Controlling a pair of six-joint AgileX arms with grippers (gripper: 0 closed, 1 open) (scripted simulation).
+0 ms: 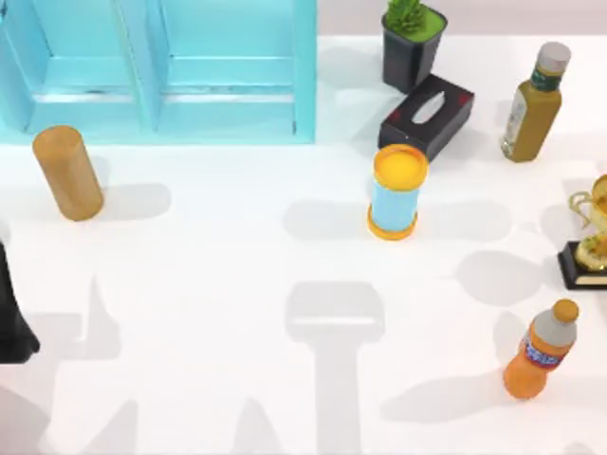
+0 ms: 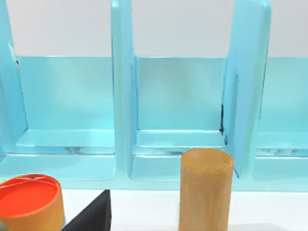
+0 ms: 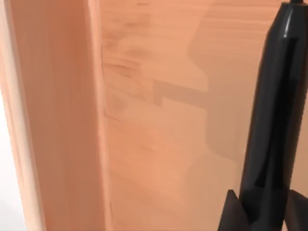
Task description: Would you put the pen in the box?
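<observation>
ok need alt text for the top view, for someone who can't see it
A large light-blue box with upright dividers sits at the white table's far left, a wooden cylinder in front of it. To the right stand a blue-and-orange can, black tissue box, potted plant and two bottles.

A white table (image 1: 237, 284) under bright light — soft grey shadows across it.

Box (image 1: 237, 71): smooth, glossy light-blue plastic, faint reflections along the floor seams. Cylinder (image 1: 68, 172) near the table's left edge: matt wood grain. Pen (image 3: 276, 120): glossy black plastic. Table (image 1: 237, 284): smooth matt white. Bottles: glossy plastic.
</observation>
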